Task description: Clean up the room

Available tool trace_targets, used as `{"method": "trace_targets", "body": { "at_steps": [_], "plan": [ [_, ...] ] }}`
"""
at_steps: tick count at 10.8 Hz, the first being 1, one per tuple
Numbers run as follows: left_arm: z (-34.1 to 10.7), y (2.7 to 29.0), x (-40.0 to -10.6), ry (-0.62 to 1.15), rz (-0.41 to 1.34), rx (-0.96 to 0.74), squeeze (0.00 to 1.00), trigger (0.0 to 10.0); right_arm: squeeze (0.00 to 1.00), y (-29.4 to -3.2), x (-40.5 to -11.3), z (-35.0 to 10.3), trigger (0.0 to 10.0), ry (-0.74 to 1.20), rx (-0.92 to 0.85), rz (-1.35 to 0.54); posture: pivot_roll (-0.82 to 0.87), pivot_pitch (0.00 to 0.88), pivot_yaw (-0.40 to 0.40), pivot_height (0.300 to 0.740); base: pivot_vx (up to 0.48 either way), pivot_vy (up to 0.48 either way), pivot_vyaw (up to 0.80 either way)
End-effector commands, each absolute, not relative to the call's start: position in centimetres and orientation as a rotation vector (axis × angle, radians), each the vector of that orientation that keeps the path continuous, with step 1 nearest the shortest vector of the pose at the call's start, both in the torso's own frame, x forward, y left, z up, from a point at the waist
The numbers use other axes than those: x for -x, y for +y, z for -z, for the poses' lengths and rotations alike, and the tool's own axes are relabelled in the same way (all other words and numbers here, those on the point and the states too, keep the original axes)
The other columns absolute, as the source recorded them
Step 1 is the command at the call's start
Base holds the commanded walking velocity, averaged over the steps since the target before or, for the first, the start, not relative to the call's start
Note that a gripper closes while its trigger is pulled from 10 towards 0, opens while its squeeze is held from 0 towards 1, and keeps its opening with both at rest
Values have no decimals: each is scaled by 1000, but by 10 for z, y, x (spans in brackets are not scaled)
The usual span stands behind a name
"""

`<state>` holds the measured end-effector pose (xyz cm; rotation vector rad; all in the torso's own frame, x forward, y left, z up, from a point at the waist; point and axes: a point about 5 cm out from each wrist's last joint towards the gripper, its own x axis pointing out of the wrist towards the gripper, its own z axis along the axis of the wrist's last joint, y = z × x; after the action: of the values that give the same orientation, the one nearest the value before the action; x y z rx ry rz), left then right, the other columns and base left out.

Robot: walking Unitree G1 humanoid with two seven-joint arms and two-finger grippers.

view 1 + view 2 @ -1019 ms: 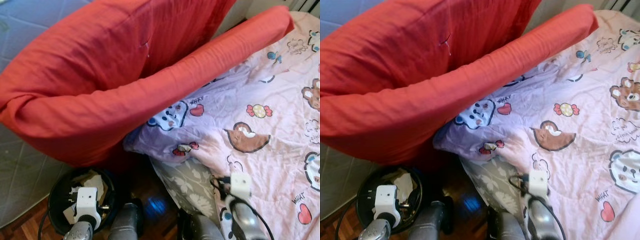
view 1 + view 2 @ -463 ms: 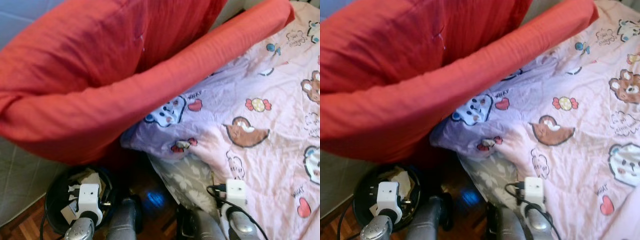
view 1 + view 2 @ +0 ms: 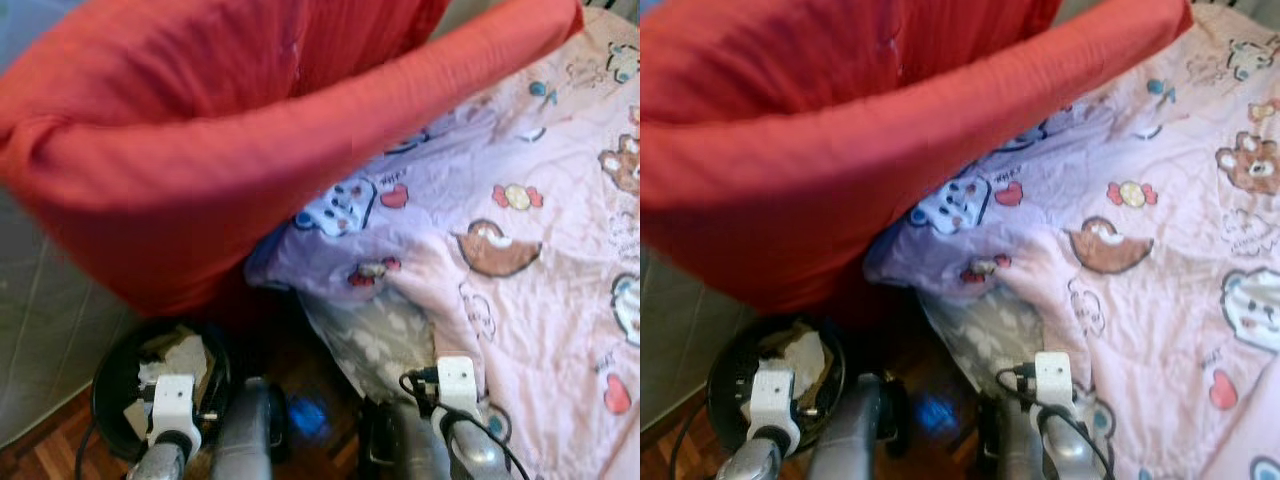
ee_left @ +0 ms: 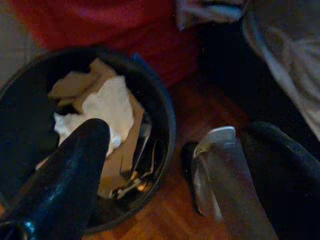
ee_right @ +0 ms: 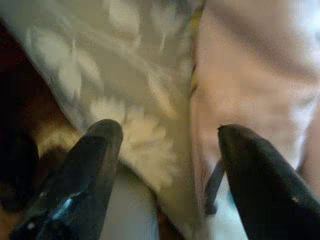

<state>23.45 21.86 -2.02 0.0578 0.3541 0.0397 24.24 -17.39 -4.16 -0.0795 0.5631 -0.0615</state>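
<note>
**Red bedding bulks over the bed's edge, both hands low and empty**

Bedding takes up most of what I see from the head camera: a big red pillow or folded cover [image 3: 200, 130] fills the far left and reaches across to the far right corner, lying on top of a pink cartoon-print quilt [image 3: 520, 260] that spreads over the bed on the right. The quilt's purple corner [image 3: 330, 240] pokes out from under the red mass, and below it a grey floral sheet [image 3: 385, 340] hangs down the bed's side.

On the wooden floor [image 4: 180, 210] at near left stands a black round bin [image 3: 105, 385] with crumpled white paper [image 4: 107, 107] and brown cardboard scraps inside. It sits just beside the bed's edge, partly under the red overhang.

My left hand [image 4: 65, 185] hangs over the bin's near rim; I can see two black fingers, spread wide open. It has hold of nothing that I can see.

My right hand [image 5: 167, 165] is at the bed's near edge, its two fingers [image 5: 90, 170] spread wide apart with the floral sheet and the pink quilt behind the gap, gripping nothing.
</note>
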Motion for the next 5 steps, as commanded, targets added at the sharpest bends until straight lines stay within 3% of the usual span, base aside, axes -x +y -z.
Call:
{"method": "trace_targets", "body": {
  "at_steps": [1,5],
  "plan": [
    [36,222,-213,435,-64,-52,0,10000,0,-174,-239,45,10000,600,83,60,224,387,-33,640,0,0,0],
    [36,223,-212,434,-65,-53,0,10000,0,-172,-255,34,10000,547,74,54,227,392,-31,640,0,0,0]
  ]
}}
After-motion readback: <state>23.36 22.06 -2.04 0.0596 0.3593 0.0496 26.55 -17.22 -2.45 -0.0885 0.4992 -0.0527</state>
